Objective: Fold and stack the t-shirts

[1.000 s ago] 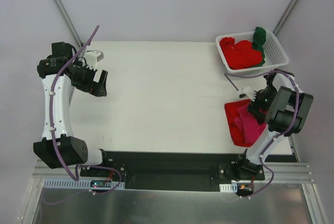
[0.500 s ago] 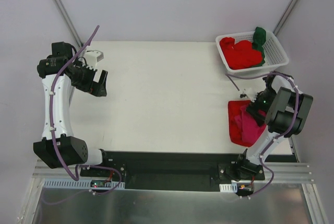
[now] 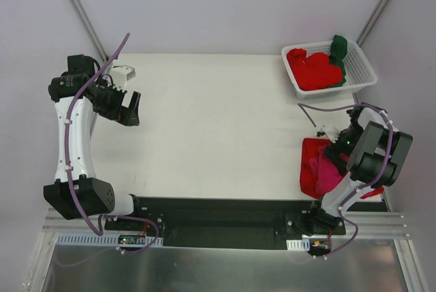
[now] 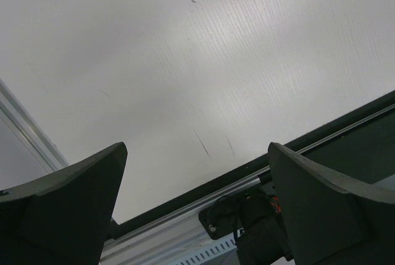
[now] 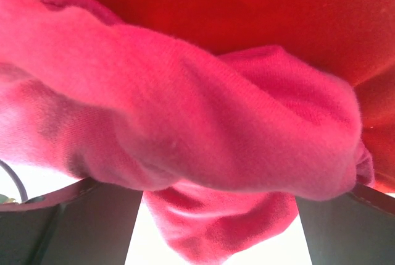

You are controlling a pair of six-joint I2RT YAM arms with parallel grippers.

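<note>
A magenta-pink t-shirt lies bunched on a bright red t-shirt at the table's near right edge. My right gripper is pressed down onto this pile. In the right wrist view the pink t-shirt fills the space between the wide-apart fingers of the right gripper, with the red t-shirt behind it. The jaws stand open, not clamped. More red t-shirts and a dark green one sit in the basket. My left gripper hangs open and empty above the table's left side.
The white slotted basket stands at the far right corner. The bare white table spans the middle. A black rail and metal frame run along the near edge. The pile sits close to the table's right edge.
The right arm has shifted right and toward the near edge. The red and pink t-shirts slid right with it. The left arm has not moved.
</note>
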